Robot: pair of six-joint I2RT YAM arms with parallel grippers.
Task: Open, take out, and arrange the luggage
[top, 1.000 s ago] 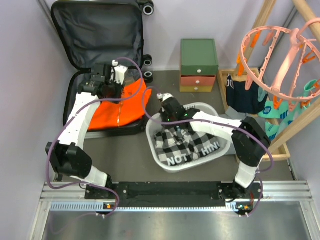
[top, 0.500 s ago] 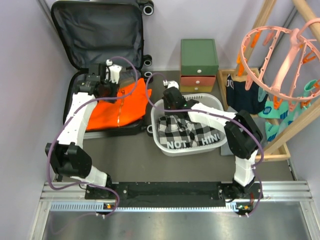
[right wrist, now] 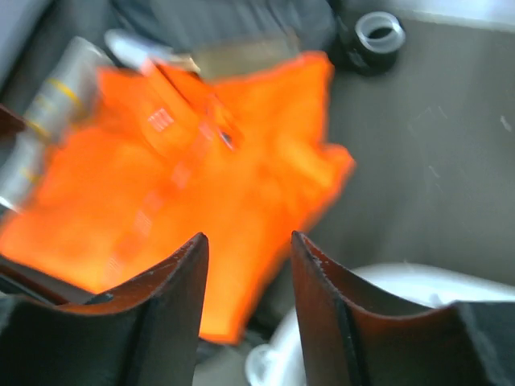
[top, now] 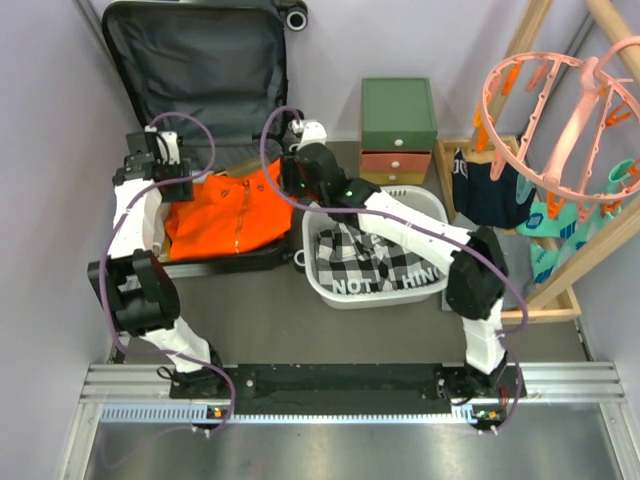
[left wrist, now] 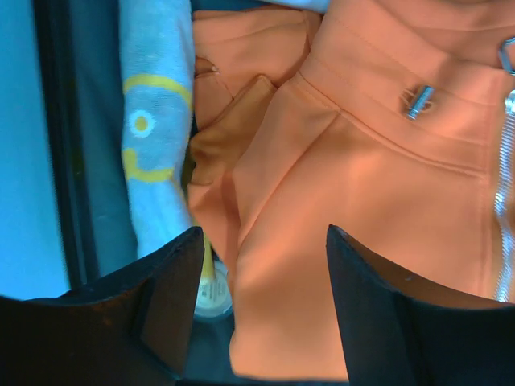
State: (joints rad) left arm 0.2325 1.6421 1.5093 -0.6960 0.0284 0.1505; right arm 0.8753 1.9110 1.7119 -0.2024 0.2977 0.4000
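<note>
Black hard-shell luggage (top: 195, 60) lying open, lid upright against wall, dark grey lining

My top camera is looking steeply down from above and behind me, taking in the whole table (top: 260, 320). My left wrist camera is peering past my left claw (left wrist: 261, 233), very close onto the orange jacket (left wrist: 386, 209). My right wrist camera is viewing the same jacket from farther off, blurred, in its left half.

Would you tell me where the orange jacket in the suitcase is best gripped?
I'd pinch the jacket at the corner spilling over the suitcase rim on the basket side, coming from above: that edge lies loose and flat, and the open right tool hovers there.
</note>
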